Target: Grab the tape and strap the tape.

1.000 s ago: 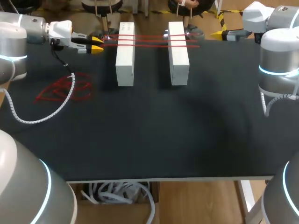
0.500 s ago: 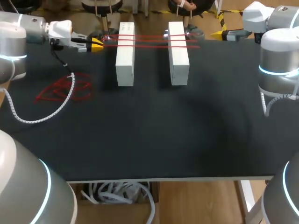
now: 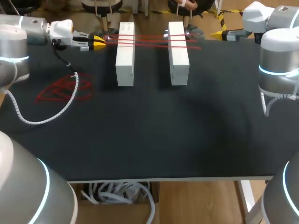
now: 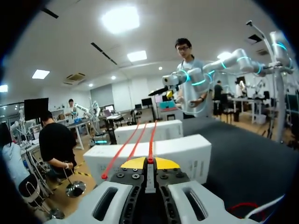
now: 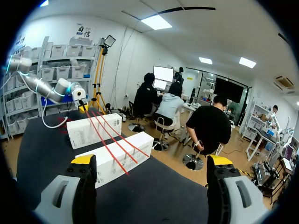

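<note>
L pincer (image 3: 99, 43) pinching end of one red tape strand (image 4: 153, 140) (three strands span both white boxes (image 3: 125, 60)). R pincer (image 5: 152, 161) spread wide, holds nothing. Loose red tape tangle (image 3: 63, 89) lies on worktop (image 3: 154, 135) nr L arm.

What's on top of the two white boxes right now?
Three red tape strands cross both white boxes; the left claw pinches one end. How their far ends are anchored isn't visible.

**Black table, two boxes, one red tangle**

The black table (image 3: 154, 135) carries two white boxes, side by side near its far edge. The right box (image 3: 178, 52) stands apart from the left box (image 3: 125, 53). A loose red tape tangle (image 3: 63, 88) lies left of the left box, nearer the front.
</note>
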Controlling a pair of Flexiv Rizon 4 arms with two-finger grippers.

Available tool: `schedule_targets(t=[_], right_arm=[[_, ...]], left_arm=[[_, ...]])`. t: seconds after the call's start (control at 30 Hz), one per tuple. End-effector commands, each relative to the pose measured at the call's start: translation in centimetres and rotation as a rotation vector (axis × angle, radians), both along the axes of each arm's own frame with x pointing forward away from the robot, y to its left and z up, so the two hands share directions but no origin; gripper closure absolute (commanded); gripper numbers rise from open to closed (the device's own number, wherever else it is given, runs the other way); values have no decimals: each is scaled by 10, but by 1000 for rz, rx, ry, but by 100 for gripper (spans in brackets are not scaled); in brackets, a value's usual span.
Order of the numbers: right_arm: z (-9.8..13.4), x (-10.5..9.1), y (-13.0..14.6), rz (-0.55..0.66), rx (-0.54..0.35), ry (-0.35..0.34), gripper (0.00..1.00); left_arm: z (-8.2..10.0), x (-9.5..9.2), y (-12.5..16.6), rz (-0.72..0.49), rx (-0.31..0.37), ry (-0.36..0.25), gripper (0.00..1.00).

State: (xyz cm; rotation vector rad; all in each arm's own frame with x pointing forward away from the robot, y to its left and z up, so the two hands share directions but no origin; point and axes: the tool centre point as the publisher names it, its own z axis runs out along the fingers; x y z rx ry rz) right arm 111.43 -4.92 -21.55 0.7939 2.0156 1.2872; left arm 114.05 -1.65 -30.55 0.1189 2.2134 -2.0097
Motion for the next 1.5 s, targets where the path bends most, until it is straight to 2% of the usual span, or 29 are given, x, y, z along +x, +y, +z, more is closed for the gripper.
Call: schedule_targets(t=[0.03,0.3,0.6,0.7,0.87,0.97,1.0,1.5], right_arm=[[0,0,0,0,1,0,0],[0,0,0,0,1,0,0],[0,0,0,0,1,0,0],[0,0,0,0,1,0,0],[0,0,0,0,1,0,0],[0,0,0,0,1,0,0],[0,0,0,0,1,0,0],[0,0,0,0,1,0,0]], left_arm=[[-6,-7,-7,-6,-67,-8,100],[13,-19,-25,-103,-145,20,100],[38,-43,-35,-74,-200,91,100],[46,-49,-38,-50,-215,97,100],[65,-51,-45,-48,-208,81,100],[73,-49,-47,-76,-171,69,100],[75,-48,-47,-94,-156,86,100],[75,-48,-47,-94,-156,86,100]])
